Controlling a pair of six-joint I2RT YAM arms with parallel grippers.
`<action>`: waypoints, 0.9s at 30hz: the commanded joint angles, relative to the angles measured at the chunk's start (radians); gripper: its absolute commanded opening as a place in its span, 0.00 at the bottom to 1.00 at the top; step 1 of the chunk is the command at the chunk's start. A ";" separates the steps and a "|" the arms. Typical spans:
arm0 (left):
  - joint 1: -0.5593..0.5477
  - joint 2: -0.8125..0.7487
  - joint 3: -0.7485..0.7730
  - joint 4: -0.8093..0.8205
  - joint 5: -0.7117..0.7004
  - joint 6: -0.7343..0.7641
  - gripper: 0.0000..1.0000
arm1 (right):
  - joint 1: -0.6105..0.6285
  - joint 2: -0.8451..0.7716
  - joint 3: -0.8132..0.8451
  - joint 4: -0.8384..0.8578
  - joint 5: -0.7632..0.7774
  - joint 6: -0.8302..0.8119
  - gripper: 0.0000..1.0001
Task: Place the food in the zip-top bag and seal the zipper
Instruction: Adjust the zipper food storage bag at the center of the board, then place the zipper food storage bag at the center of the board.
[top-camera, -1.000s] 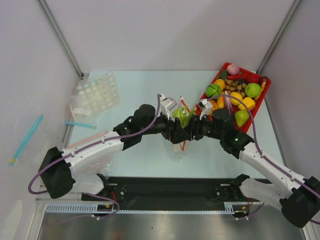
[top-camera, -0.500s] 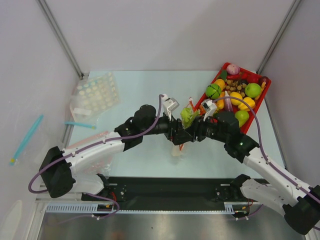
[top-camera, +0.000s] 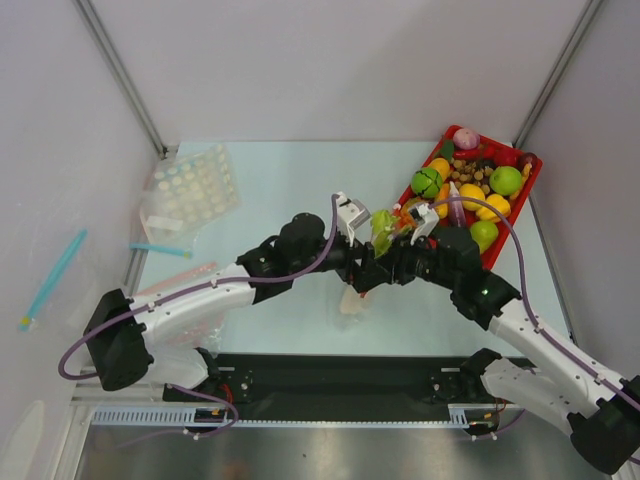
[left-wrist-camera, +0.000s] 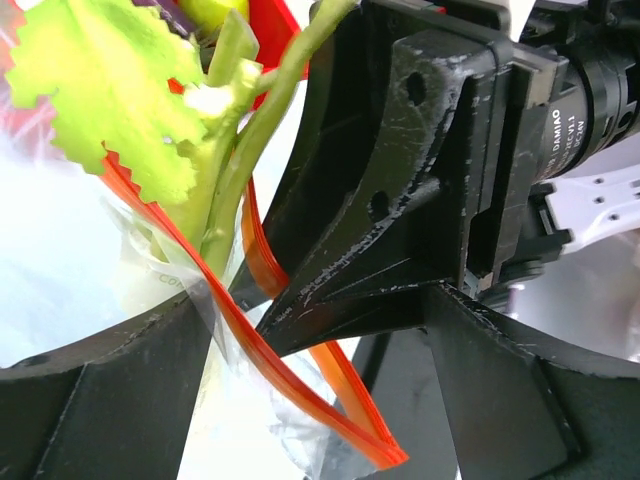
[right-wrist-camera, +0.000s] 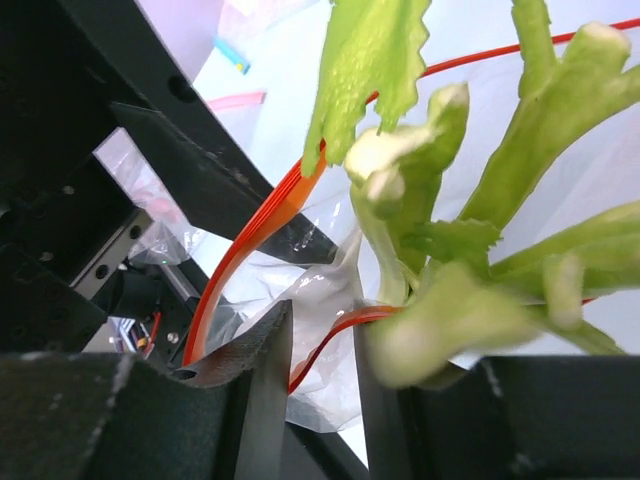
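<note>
1. Both arms meet over the middle of the table, wrist to wrist. The celery stands up between them with its green leaves fanned out on top.
2. The zip-top bag hangs just below the two pincers, clear and floppy, held up at its mouth. Whether its lower end touches the table, I cannot tell.
3. Over to the left pincer: its jaws stand wide apart, one on each side of the bag's mouth. The clear film drapes against one finger, but nothing is clamped.
4. Now the right pincer: its jaws are drawn near each other, with a fold of film and a run of the red-orange strip in the narrow gap. Whether they truly pinch it, I cannot tell.
5. The zipper is unsealed, its two red-orange runs parted. The celery's pale stalk and lower leaves go down between them into the mouth, while the leaf tips stick out above.
6. Off to the right sits a red tray heaped with toy produce. The green pear lies at its near end, apart from the bag.
7. On the left side of the table other clear bags lie flat, one with a blue strip and one with a pale pink strip.
</note>
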 joint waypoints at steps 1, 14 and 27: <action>-0.066 0.056 0.041 -0.016 -0.092 0.089 0.89 | 0.037 -0.030 0.027 0.214 -0.055 0.074 0.39; -0.132 0.076 0.032 -0.006 -0.135 0.217 0.85 | 0.037 -0.070 0.009 0.230 -0.018 0.097 0.70; -0.236 0.082 0.016 0.014 -0.338 0.396 0.87 | 0.035 -0.096 0.009 0.222 -0.009 0.100 0.84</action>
